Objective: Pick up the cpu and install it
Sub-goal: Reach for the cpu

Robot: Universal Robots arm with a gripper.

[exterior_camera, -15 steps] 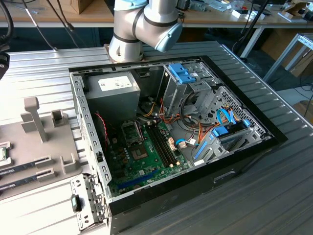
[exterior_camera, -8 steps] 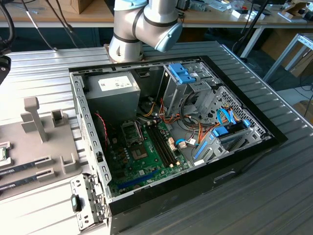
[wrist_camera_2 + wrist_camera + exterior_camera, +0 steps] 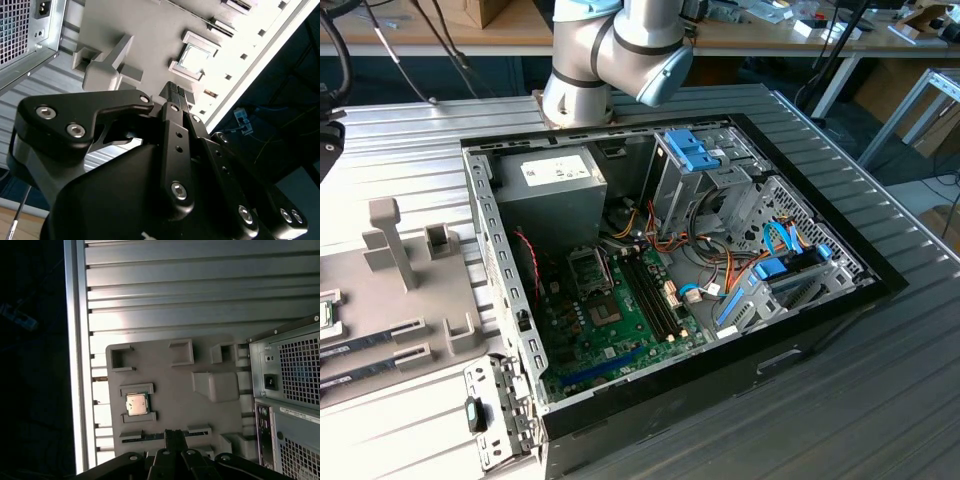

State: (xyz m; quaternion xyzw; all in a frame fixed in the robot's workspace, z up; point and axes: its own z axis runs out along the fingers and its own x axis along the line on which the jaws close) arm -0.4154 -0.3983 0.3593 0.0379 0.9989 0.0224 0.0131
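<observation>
Hovering over the grey fixture plate [image 3: 170, 365], the gripper [image 3: 173, 436] is showing its jaws pressed together, pinching nothing. The cpu [image 3: 136, 404] is lying flat in a small recess of that plate, near the gripper's tip but apart from it. In the exterior view, the open computer case [image 3: 650, 300] is sitting mid-frame.

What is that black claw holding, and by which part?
Nothing. The black gripper is shut on itself, and the small silver-grey square cpu lies apart from it on the grey plastic tray.
</observation>
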